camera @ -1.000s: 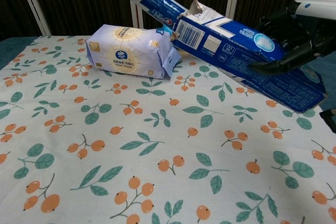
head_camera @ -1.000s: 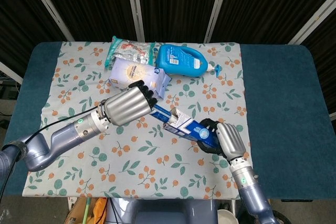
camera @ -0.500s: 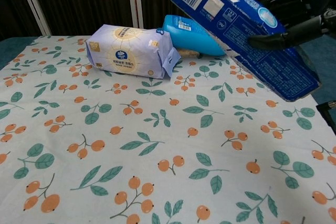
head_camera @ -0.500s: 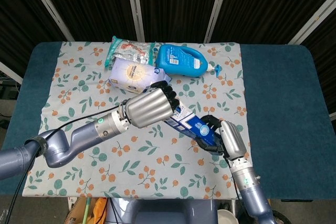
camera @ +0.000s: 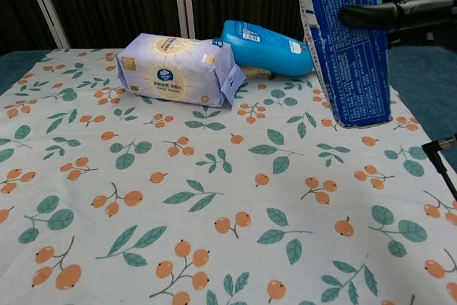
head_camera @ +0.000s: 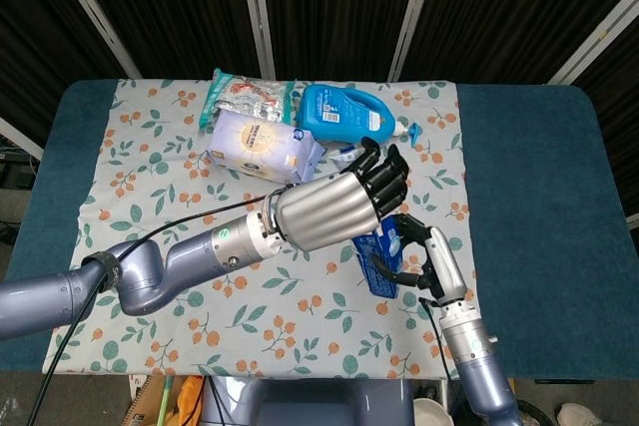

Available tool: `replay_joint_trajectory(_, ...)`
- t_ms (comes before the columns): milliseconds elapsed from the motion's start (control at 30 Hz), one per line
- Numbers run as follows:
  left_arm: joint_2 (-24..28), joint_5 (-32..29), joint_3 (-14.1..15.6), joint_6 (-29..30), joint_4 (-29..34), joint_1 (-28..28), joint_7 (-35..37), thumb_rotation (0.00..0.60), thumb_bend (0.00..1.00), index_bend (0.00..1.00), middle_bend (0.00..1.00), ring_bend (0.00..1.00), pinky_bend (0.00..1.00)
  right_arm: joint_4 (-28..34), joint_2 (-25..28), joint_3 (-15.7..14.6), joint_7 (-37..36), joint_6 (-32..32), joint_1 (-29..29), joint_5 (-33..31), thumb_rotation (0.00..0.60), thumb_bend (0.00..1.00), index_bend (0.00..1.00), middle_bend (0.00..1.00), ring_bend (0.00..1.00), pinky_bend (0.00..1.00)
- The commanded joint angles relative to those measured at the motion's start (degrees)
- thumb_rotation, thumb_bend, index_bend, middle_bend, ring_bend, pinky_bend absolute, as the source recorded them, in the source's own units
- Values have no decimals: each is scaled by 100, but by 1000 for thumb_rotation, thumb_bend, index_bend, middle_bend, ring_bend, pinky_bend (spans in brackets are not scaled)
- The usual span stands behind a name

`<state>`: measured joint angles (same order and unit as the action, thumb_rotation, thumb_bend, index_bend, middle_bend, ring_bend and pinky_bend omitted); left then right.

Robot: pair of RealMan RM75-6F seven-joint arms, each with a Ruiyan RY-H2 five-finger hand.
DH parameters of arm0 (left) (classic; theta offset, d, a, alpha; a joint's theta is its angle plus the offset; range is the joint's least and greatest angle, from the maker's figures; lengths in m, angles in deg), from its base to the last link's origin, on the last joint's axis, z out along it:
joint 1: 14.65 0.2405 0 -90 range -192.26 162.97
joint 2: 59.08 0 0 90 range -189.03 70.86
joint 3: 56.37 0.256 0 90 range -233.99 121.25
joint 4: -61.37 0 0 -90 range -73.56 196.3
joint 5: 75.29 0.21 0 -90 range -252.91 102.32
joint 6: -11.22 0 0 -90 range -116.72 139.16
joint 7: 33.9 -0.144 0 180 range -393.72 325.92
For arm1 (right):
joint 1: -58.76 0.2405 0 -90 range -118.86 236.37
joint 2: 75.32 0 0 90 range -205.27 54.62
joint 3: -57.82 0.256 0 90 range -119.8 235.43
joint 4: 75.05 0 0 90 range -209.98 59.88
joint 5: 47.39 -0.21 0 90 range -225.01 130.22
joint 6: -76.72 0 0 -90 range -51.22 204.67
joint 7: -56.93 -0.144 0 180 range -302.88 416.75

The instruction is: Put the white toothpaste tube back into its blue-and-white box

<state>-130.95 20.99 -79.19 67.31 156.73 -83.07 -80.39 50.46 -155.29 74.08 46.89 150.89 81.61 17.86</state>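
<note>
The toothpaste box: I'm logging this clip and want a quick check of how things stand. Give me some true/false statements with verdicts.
1. The right hand holds the blue-and-white box off the cloth. True.
2. The box lies flat on the tablecloth. False: it stands steeply on end, its lower end well above the cloth.
3. The blue bottle lies on its side behind the purple-and-white pack. True.
4. The left hand rests on the purple-and-white pack. False: it hangs over the box.
</note>
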Motion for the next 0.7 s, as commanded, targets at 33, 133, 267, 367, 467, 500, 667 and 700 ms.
replay_joint_trajectory(33,-11,-2,-36,133,63,5,35,600,158,177,160,167,277,-17,-59,97,-424,-25,-60,38,600,307,564,555,492,567)
replay_joint_trajectory(133,1,76,-35,286,104,27,111,600,153,174,158,167,277,-110,-135,145,-657,28,-92,173,600,308,564,555,493,567)
replay_joint_trajectory(267,68,118,-61,536,184,111,294,600,153,168,157,167,277,-257,-287,164,-912,134,-142,337,600,308,564,555,493,567)
replay_joint_trajectory(367,163,236,-37,724,250,191,433,600,144,166,157,167,275,-347,-378,193,-1151,164,-166,423,600,308,564,555,493,567)
replay_joint_trajectory(467,206,338,57,983,385,358,572,600,123,166,157,167,261,-483,-479,188,-1414,206,-192,621,600,307,564,555,493,567)
replay_joint_trajectory(500,205,368,95,1053,424,409,600,600,122,166,157,167,258,-531,-514,178,-1462,232,-199,690,600,307,564,555,493,567)
replay_joint_trajectory(667,261,638,356,1589,534,806,774,600,121,166,157,167,258,-791,-703,128,-1717,430,-259,1065,600,308,564,555,493,567)
replay_joint_trajectory(700,283,669,422,1753,549,944,838,600,121,166,157,167,258,-840,-732,143,-1754,480,-268,1122,600,307,564,555,493,567)
